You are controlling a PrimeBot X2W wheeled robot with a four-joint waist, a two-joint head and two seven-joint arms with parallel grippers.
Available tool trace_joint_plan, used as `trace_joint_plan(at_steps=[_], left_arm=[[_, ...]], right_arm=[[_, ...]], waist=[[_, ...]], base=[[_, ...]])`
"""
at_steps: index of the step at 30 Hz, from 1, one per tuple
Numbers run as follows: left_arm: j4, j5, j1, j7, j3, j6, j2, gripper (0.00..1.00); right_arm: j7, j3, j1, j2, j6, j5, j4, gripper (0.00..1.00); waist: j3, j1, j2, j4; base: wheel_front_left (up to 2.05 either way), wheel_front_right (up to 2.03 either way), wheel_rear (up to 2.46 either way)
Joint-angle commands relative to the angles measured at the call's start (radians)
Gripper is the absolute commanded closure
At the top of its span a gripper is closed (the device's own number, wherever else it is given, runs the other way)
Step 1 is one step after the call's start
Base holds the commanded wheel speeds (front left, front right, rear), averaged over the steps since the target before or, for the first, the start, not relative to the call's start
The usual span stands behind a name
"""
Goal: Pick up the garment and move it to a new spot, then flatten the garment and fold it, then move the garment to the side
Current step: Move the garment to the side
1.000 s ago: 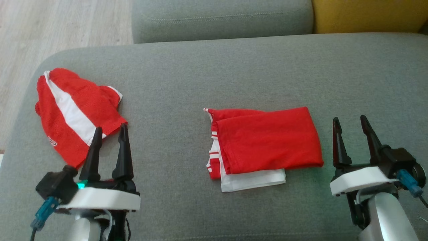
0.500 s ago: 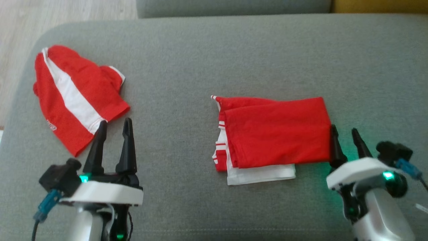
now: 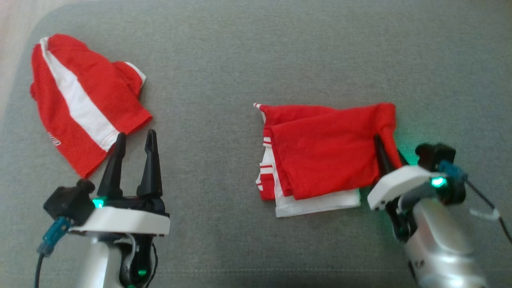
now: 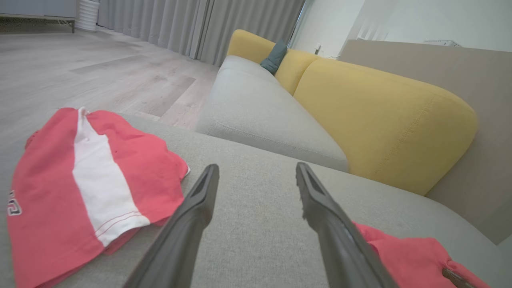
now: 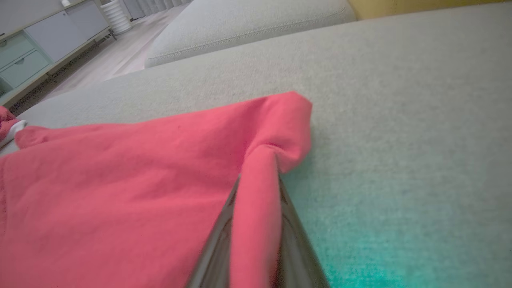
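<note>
Garment [image 3: 324, 156], folded on the sofa [image 3: 240, 60], sits pinched at its edge between the right gripper's [image 3: 388, 148] closed jaws; the left gripper's [image 3: 134, 138] jaws stand open, a striped shirt [image 3: 80, 108] just beyond their tips.

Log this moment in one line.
phase: grasp | right gripper: shut on folded garment, right edge | left gripper: open, idle | loose garment: far left

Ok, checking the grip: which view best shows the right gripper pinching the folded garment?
Right wrist view: folded garment squeezed between the right gripper's fingers. Head view shows the bunched edge; left wrist view, a corner.
</note>
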Motion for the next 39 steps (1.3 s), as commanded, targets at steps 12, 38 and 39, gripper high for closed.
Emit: trace_joint_plan(at_steps=[12,38,39], left_arm=[[-0.075,0.024,-0.165,-0.005,-0.028,-0.023,0.008,0.00],[-0.112,0.048,-0.313,-0.005,-0.157,-0.054,0.008,0.00],[-0.112,0.047,-0.312,-0.005,-0.156,-0.054,0.008,0.00]], right_arm=[[0.070,0.072,-0.184,-0.267,-0.001,-0.251,-0.116,1.00],[0.220,-0.159,-0.192,-0.404,-0.001,-0.294,-0.296,1.00],[0.223,-0.164,-0.188,-0.399,-0.001,-0.293,-0.302,0.67]], waist=[[0.086,0.0000,0.0000,-0.070],[0.176,0.0000,0.0000,-0.129],[0.174,0.0000,0.0000,-0.128]], base=[[0.00,0.00,0.00],[0.00,0.00,0.00],[0.00,0.00,0.00]])
